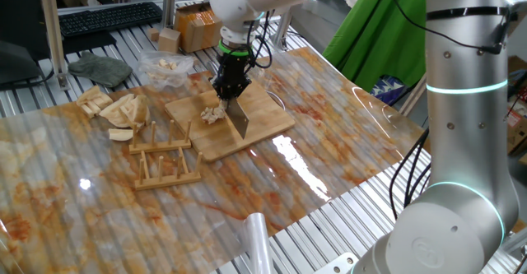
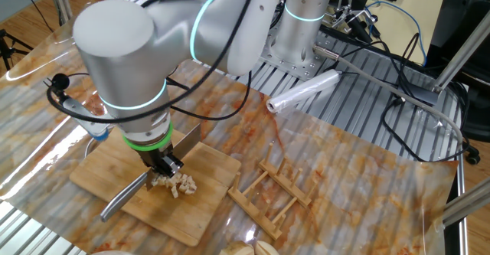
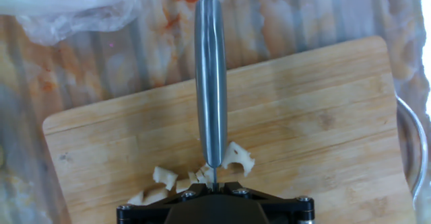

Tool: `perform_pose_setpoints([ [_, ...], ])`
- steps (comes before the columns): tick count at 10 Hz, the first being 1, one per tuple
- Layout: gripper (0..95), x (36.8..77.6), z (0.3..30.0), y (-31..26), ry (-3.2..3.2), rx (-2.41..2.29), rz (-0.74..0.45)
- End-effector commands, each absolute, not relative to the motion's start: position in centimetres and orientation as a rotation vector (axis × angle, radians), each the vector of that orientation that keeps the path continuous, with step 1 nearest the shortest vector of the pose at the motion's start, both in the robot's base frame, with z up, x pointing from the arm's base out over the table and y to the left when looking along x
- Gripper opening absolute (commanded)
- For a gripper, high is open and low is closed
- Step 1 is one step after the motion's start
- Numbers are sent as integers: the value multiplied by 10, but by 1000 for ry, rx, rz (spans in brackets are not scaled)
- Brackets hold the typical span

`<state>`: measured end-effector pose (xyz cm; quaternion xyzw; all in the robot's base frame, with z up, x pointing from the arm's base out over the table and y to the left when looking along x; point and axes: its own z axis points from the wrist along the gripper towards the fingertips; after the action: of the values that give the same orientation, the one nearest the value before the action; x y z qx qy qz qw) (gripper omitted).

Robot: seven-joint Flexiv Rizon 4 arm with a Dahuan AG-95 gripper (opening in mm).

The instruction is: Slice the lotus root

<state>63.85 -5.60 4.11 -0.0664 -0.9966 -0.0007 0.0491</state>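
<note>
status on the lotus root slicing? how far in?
Done: the lotus root already lies as a cluster of small pale pieces on the bamboo board. In hand: the end effector holds the knife right over the pieces, blade edge at the cluster. Left: no large uncut chunk to be seen beside the blade.

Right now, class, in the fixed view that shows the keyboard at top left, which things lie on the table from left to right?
Heap of tan slices → wooden rack → lotus root bits → knife blade → roll of plastic film.
</note>
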Motion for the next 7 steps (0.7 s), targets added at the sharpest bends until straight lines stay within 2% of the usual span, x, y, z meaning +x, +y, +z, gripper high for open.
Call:
perform_pose_setpoints([
  [1, 0, 635, 48, -58, -3043, -147, -1],
  [7, 0, 628, 71, -46, -3040, -118, -7],
])
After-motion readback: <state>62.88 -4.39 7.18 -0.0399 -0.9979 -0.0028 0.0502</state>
